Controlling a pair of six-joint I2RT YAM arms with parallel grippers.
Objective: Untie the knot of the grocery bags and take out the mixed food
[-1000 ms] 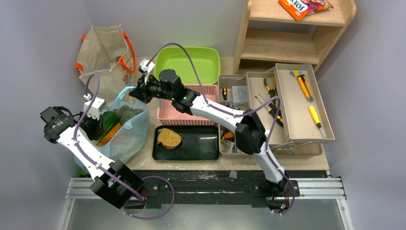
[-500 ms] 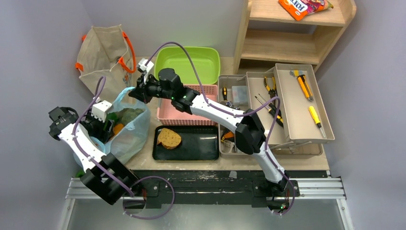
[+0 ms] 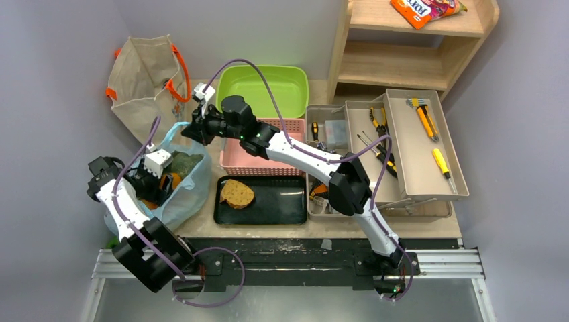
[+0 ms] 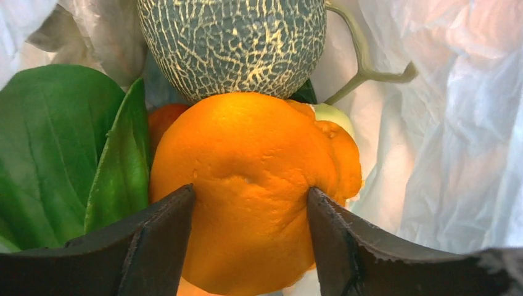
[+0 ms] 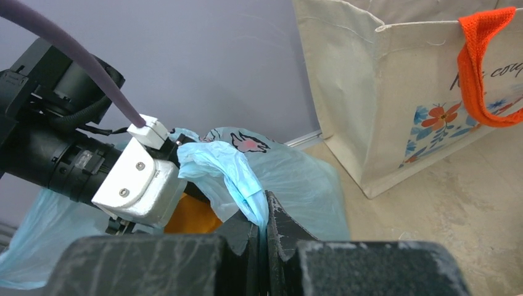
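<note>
The light-blue plastic bag (image 3: 184,198) stands open at the table's left; no knot shows. My right gripper (image 3: 189,131) (image 5: 262,216) is shut on a twisted strip of the bag's rim (image 5: 231,176) and holds it up. My left gripper (image 3: 166,181) (image 4: 250,200) reaches into the bag, open, its two fingers on either side of an orange (image 4: 247,185) (image 3: 174,180). Behind the orange lies a netted green melon (image 4: 231,43) (image 3: 182,162), and leafy greens (image 4: 55,148) are on its left. The beige canvas tote (image 3: 144,77) (image 5: 419,92) with orange handles stands behind.
A black tray (image 3: 275,204) holding a brown bread slice (image 3: 237,193) lies right of the bag. Behind it are a pink basket (image 3: 231,163) and a green tub (image 3: 268,87). An open toolbox (image 3: 409,154) sits at the right. A wooden shelf (image 3: 402,60) carries an orange snack packet (image 3: 423,10).
My left gripper has swung right, deeper into the blue bag, and its jaws have spread wide around the orange. The right arm has held still, gripping the bag's rim.
</note>
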